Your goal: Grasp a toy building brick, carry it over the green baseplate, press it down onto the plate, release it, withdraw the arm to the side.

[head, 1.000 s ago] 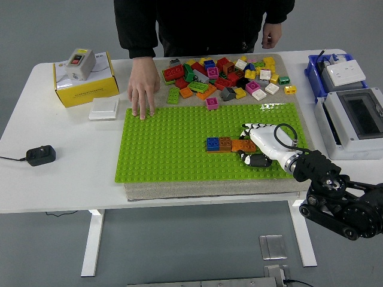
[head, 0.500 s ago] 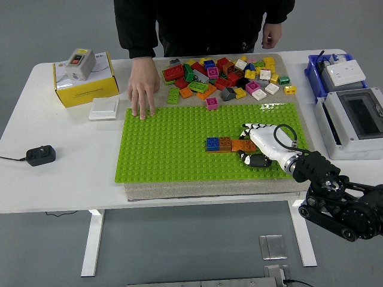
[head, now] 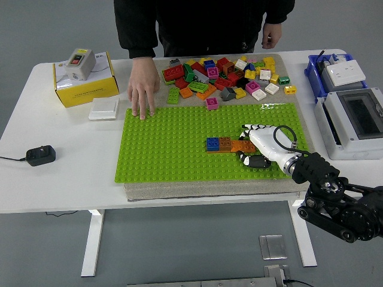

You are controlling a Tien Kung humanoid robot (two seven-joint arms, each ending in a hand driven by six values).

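Observation:
A green baseplate (head: 173, 149) lies on a grey mat in the middle of the table. On it a blue brick (head: 212, 143), a brown brick (head: 225, 143) and an orange brick (head: 241, 145) form one row. My right hand (head: 246, 143), white with black-banded fingers, rests on the plate at the orange brick's right end. Its fingers (head: 251, 127) are spread above the brick and its thumb (head: 246, 159) lies below it, both apart from the brick. A pile of loose bricks (head: 224, 75) lies beyond the plate. My left arm is out of view.
A person stands at the far side with one hand (head: 143, 92) flat on the plate's far left corner. A yellow box (head: 85, 84), a white switch plate (head: 104, 109) and a black adapter (head: 40, 155) lie on the left. A blue bin (head: 335, 72) and a grey enclosure (head: 353, 122) stand on the right.
My right forearm has sunk slightly toward the near left. The hand stays at the orange brick, and the person's hand has not moved.

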